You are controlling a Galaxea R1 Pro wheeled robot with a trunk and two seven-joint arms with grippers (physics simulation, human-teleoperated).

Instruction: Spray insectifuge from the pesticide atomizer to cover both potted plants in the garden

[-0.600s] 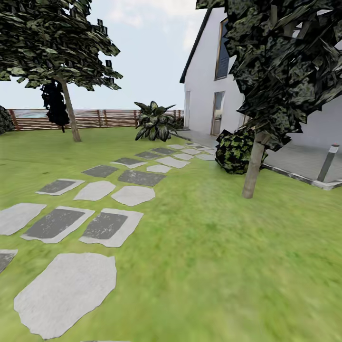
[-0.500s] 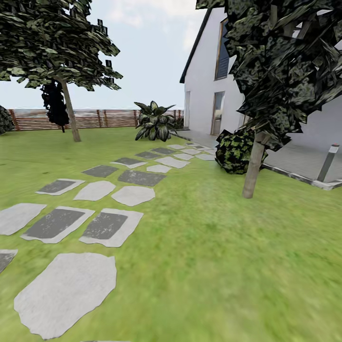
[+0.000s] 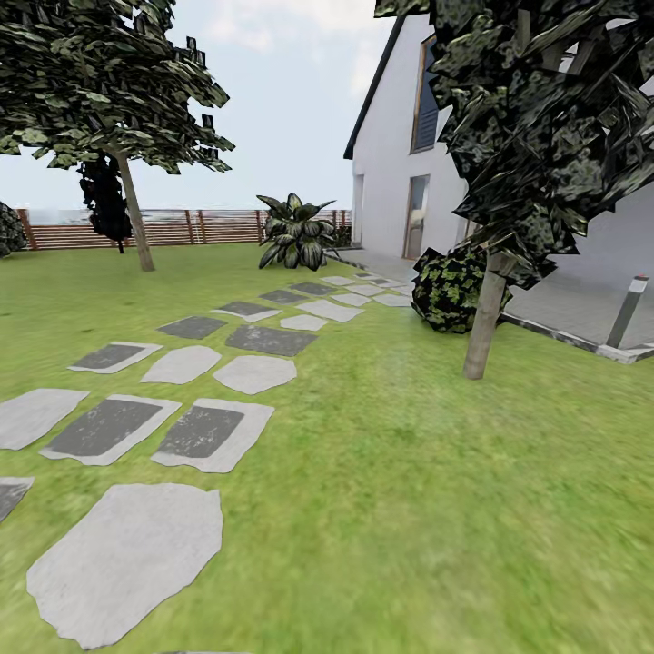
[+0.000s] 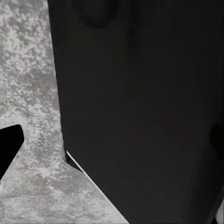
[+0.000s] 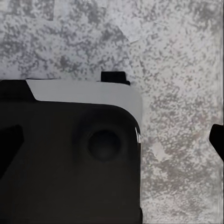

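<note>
The lawn [image 3: 409, 509] of the garden spreads across the head view, with a path of grey stepping stones [image 3: 209, 434] running from near left toward the far middle. At the far end of the path stands a spiky broad-leaved plant [image 3: 295, 232], and behind it a brown slatted fence [image 3: 173, 227]. A tree [image 3: 118, 100] rises at far left; a second tree [image 3: 509, 154] stands near right, its trunk [image 3: 483, 313] just beside a round dark bush [image 3: 450, 289]. Right of these is a white house [image 3: 400, 136] with a paved terrace [image 3: 581, 309] and a grey lamp post [image 3: 629, 311] on it.

Both wrist views look down on mottled grey paving [image 5: 182, 70] past dark robot bodywork [image 4: 140, 102]. Whether either gripper's jaws are released or clenched cannot be told.
</note>
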